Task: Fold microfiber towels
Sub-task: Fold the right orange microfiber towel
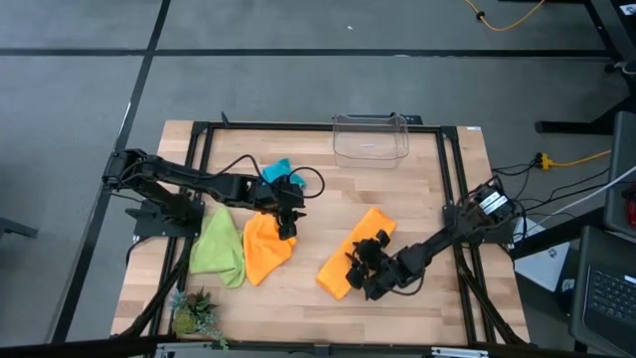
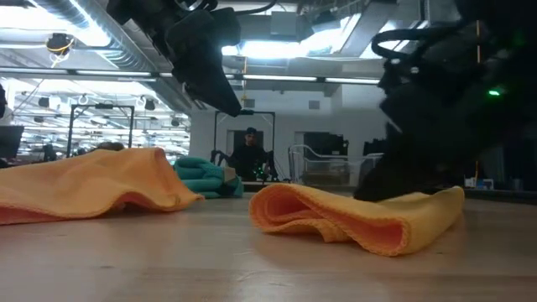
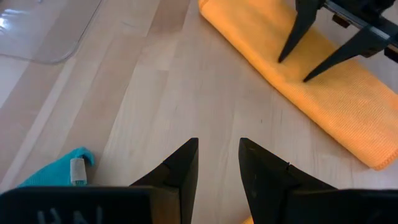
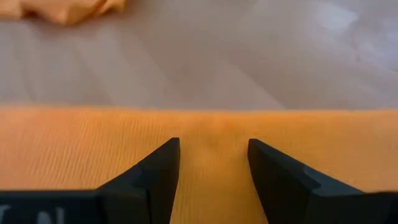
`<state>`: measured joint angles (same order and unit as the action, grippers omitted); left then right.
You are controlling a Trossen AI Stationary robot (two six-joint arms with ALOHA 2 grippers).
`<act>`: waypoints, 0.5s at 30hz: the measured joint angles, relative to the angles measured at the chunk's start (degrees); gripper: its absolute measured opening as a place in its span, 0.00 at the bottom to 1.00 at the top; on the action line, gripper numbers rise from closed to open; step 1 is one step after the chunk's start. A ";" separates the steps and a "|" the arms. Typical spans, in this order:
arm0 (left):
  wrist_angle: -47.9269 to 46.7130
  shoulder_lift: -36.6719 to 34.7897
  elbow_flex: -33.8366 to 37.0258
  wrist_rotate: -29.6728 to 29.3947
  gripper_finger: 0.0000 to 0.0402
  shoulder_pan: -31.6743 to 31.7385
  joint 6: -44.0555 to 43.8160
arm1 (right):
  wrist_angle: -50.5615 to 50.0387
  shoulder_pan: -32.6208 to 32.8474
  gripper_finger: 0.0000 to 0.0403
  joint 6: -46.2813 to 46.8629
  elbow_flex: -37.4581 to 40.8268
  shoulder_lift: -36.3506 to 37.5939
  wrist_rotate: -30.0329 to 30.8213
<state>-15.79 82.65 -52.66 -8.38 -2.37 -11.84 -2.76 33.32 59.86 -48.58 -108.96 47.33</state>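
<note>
Wooden table [image 1: 417,298] carries four towels; right gripper [image 4: 211,163] hovers parted, ungrasping, over the folded orange towel [image 1: 355,265] near the front edge. Left gripper [image 3: 217,163], parted and empty, hangs mid-table.

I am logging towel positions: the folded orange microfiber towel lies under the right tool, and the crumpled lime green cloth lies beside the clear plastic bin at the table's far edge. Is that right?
Not quite. By the clear plastic bin lies the crumpled turquoise blue cloth, as the high view shows. The lime green cloth lies nearer the front, beside the other orange towel. The folded orange microfiber towel does lie under the right tool.
</note>
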 joint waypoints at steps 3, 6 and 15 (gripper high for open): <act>0.21 0.00 0.00 0.00 0.27 0.00 0.00 | -0.21 0.18 0.48 -0.33 0.15 -1.51 0.05; 0.28 0.00 0.00 -0.04 0.27 0.00 0.00 | 0.32 0.20 0.48 -2.28 0.02 -3.05 0.70; 0.37 0.00 0.00 -0.07 0.27 0.00 0.37 | 8.39 -2.64 0.48 -20.66 0.07 -3.81 -6.46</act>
<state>-15.42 82.65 -52.66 -8.45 -2.37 -11.46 5.63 30.68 39.20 -48.51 -112.77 40.87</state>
